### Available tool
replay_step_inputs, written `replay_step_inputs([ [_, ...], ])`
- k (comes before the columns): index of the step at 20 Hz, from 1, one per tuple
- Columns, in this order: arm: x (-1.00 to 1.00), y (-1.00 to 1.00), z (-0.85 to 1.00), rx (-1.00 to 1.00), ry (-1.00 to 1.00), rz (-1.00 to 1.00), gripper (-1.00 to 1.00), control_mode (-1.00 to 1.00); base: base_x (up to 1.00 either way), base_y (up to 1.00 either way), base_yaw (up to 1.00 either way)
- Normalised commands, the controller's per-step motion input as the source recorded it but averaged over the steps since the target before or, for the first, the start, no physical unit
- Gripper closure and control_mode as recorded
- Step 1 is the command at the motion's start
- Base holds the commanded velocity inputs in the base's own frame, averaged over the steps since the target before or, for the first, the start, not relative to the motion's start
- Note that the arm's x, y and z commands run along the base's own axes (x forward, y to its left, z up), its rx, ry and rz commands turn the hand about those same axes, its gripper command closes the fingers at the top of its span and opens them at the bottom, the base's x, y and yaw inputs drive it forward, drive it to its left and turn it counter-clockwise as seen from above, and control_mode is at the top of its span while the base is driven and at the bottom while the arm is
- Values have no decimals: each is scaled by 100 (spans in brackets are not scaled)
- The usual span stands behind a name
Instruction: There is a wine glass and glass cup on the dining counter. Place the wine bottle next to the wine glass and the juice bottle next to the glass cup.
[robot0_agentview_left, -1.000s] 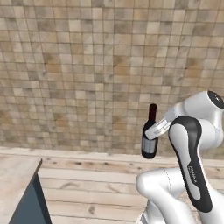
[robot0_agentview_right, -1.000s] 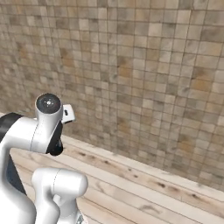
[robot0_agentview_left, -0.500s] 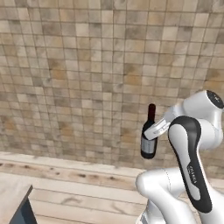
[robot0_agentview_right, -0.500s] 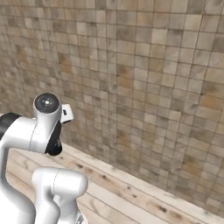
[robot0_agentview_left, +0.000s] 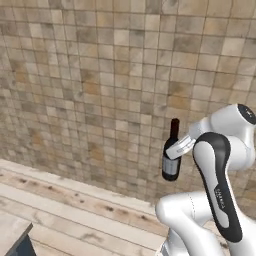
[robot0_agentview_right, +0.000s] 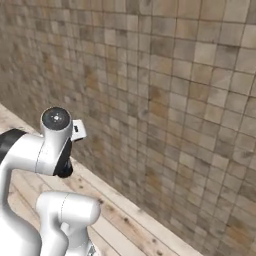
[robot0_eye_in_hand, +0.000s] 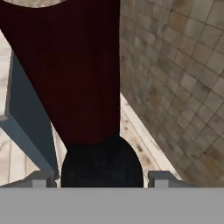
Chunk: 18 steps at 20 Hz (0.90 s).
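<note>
Tiled in mottled beige and brown squares, a wall (robot0_agentview_left: 90, 75) fills the background above a pale plank floor (robot0_agentview_left: 65, 200), and it serves as the landmark for what follows. Held in the air in front of this wall, well above the floor, is the slim, tall, nearly black glass wine bottle (robot0_agentview_left: 172, 151), upright, with a long narrow neck, a dark red top and a greyish-white label low on its body. The white arm's two-finger gripper (robot0_agentview_left: 181, 148) is closed on the bottle at about its shoulder, pinching it from the side; in the hand view the dark body and dark red neck (robot0_eye_in_hand: 87, 74) stand between the two finger tips (robot0_eye_in_hand: 162, 178). A corner of a light slab tabletop over a dark blue-grey side (robot0_agentview_left: 14, 239) lies low, well out from the wall; whether it is the dining counter cannot be told. Judged risks: the bottle hangs from a side pinch on smooth glass, so a sharp turn or stop of the base could let it slip or tilt in the grasp; carried this close to the wall, a wide swing could strike it; and set down off vertical, a bottle this tall and narrow would tip easily.
</note>
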Motion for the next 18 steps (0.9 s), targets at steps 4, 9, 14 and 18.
replay_step_inputs([
  [4, 0, 0, 0, 0, 0, 0, 100, 100, 53, -6, 55],
  [9, 0, 0, 0, 0, 0, 0, 100, 100, 54, -6, 53],
  [14, 0, 0, 0, 0, 0, 0, 100, 100, 57, -7, 46],
  [18, 0, 0, 0, 0, 0, 0, 100, 100, 65, -7, 39],
])
